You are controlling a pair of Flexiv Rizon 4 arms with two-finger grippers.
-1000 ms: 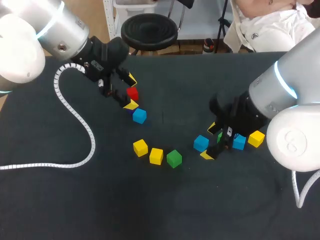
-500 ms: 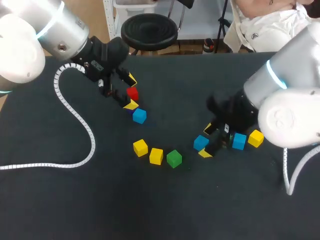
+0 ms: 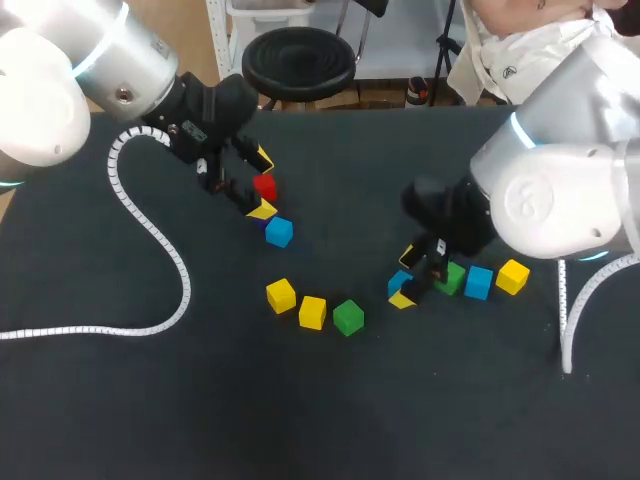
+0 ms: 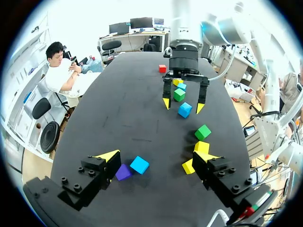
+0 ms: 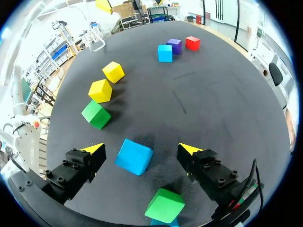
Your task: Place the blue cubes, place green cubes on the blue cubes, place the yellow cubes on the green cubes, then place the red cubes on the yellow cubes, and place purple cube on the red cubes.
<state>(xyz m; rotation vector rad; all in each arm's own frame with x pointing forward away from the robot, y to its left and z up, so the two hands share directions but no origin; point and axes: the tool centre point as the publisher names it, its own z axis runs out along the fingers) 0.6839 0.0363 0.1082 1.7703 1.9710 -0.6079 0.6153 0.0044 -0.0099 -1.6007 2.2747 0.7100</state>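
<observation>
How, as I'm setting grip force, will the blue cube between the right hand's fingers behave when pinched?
Probably stiff: the blue cube shows flat faces. It lies skewed to the open right hand, so it may twist on closing. Flat-sided, unlikely to roll.

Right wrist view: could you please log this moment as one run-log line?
right gripper: open, straddling blue cube, not touching | left gripper: open, purple cube beside one finger

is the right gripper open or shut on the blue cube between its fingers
Open. The right gripper has its tips wide apart, the blue cube between them, touching neither.
</observation>
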